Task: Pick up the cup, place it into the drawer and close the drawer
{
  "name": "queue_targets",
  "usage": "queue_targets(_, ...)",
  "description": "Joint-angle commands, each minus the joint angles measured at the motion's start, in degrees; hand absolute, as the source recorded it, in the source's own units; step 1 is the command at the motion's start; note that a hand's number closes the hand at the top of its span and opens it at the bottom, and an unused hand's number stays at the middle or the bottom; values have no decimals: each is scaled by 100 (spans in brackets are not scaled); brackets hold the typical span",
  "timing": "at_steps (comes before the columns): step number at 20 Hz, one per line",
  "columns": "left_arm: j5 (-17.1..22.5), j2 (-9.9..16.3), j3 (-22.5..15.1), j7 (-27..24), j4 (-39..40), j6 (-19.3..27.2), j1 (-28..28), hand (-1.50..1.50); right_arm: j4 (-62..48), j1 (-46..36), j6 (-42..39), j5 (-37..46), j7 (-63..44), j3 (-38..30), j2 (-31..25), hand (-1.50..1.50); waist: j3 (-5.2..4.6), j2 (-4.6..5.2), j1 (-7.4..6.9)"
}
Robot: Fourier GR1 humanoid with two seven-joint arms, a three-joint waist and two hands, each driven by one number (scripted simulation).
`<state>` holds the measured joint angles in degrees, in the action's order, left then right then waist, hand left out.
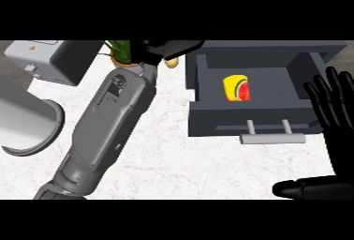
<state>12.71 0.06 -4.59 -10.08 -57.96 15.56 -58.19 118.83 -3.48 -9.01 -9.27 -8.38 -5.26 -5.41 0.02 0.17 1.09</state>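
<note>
The yellow cup [236,87] with a watermelon picture lies inside the open dark grey drawer [207,117], near its middle, with no hand touching it. The drawer's light grey handle [272,138] sticks out toward me. My left forearm reaches diagonally up the counter. Its left hand [166,48] hovers at the drawer's far left corner with fingers stretched to the right, holding nothing. My right hand [333,110] stands at the right edge, fingers up and spread, just right of the drawer's front.
A potted green plant [119,50] sits beside the left hand, and a small tan object [171,62] peeks out under that hand. A grey box-shaped appliance [41,58] stands at the back left. A large grey cylinder [24,122] lies at the left edge.
</note>
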Motion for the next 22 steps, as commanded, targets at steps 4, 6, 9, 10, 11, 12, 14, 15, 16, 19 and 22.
queue_targets(4, 477, -6, -248, -518, 1328, 342, -646, 150, -29, -95, -61, 57, -25, 195, 30, -150, -1, 13, 45)
queue_targets(6, 521, -6, -231, -53, 1325, 487, -1106, 150, -312, -284, -65, -83, -33, -146, -135, -150, 0, 3, 14)
queue_targets(9, 1074, -6, -813, -889, 1940, 555, -814, 150, -308, -200, 2, 54, 189, 28, 60, -150, 0, 27, 112)
queue_targets(10, 1162, -6, -992, -684, 2076, 828, -1148, 150, -181, -83, -101, -29, 41, 111, 25, -150, 1, 26, 155)
queue_targets(11, 1224, -6, -953, -995, 2315, 693, -1050, 150, 65, -110, -71, -139, -176, 28, -47, -150, 0, 34, 182)
queue_targets(12, 1155, -6, -743, -844, 2499, 636, -1303, 150, 106, -29, 2, 20, -103, 78, 5, -150, 0, 28, 131)
queue_targets(14, 1587, -6, -1193, -937, 2689, 805, -1453, 150, -480, -490, -140, -88, 126, -81, -120, -150, 4, 74, 260)
queue_targets(15, 1680, -6, -1471, -981, 2621, 812, -1207, 150, -268, -6, -246, -128, 283, -130, -110, -150, 5, 49, 256)
queue_targets(16, 1721, -6, -1578, -887, 2786, 917, -1460, 150, -137, 10, -268, -160, 210, 22, -46, -150, 6, 61, 328)
queue_targets(19, 1923, -6, -2005, -869, 2959, 1104, -1557, 150, -278, -214, -230, -62, 177, 133, -24, -150, 7, 87, 407)
queue_targets(22, 2008, -6, -2005, -854, 3130, 770, -1709, 150, -693, -566, -74, 93, 198, 65, -16, -150, 4, 73, 227)
